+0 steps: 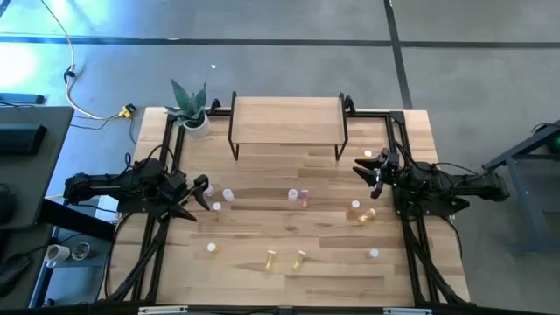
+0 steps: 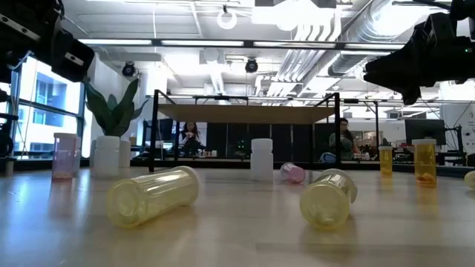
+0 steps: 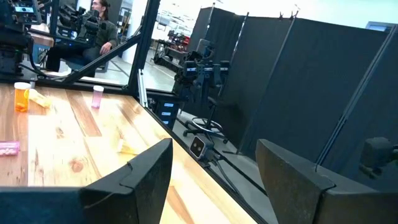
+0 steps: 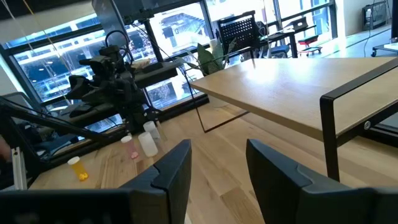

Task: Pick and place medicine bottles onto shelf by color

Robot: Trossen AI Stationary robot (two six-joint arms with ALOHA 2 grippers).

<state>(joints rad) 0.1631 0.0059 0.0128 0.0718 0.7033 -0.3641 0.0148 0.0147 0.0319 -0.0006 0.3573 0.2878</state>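
- Two claws are seen held above the bench [image 1: 289, 262], one at each side; the left claw [image 1: 203, 194] is spread open with nothing between its fingers, and the right claw [image 1: 366, 166] is likewise open and empty, near the shelf's right legs.
- The shelf [image 1: 287, 120] is placed at the far edge of the bench, with its board bare.
- The bottles are scattered on the bench in front of the shelf: white and pink ones [image 1: 223, 196] just beside the left claw, a white one and a pink one [image 1: 299, 197] near the middle, orange ones [image 1: 360, 212] by the right arm, and two yellow ones [image 1: 285, 259] lying tipped over near the front.
- A potted plant [image 1: 191, 109] is set beside the shelf's left end.
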